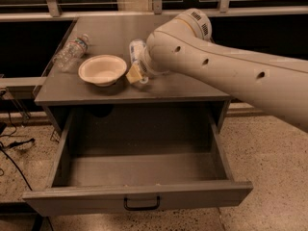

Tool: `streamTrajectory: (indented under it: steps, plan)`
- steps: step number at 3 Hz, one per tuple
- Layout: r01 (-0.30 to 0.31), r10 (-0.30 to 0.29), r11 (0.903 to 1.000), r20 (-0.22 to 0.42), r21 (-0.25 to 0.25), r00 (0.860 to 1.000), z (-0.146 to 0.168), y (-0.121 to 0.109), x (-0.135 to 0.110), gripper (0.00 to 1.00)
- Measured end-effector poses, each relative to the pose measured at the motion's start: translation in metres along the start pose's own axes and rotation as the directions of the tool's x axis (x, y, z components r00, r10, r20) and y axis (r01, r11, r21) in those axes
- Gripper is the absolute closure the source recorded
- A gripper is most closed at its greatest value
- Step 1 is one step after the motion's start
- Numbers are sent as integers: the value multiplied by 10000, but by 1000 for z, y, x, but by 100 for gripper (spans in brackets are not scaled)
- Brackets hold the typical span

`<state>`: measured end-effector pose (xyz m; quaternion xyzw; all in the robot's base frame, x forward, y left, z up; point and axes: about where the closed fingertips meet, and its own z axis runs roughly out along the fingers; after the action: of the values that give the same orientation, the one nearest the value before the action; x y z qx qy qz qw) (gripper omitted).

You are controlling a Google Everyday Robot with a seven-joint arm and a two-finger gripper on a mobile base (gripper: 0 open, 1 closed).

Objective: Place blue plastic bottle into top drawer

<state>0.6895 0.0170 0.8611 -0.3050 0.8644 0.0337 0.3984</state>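
Observation:
The blue plastic bottle (135, 48), whitish with a pale label, lies on the grey cabinet top just right of the bowl. My gripper (136, 71) is down at the bottle's near end, and the thick white arm (226, 69) reaching in from the right hides most of it. From here I cannot make out whether it has hold of the bottle. The top drawer (139, 196) is pulled fully out below, with its black handle (141, 204) at the front centre. Nothing lies inside the drawer.
A white bowl (102, 69) sits on the cabinet top (62, 88) left of the gripper. A clear water bottle (71, 52) lies near the top's left edge. Black cables (12, 146) trail on the speckled floor to the left. Dark windows run behind the cabinet.

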Motion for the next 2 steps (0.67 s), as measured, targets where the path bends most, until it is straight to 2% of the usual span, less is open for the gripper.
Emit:
streamTrajectory:
  steps: [2]
  plan:
    - [-7,25,9994,-491,356,9988,14,-13,10,33]
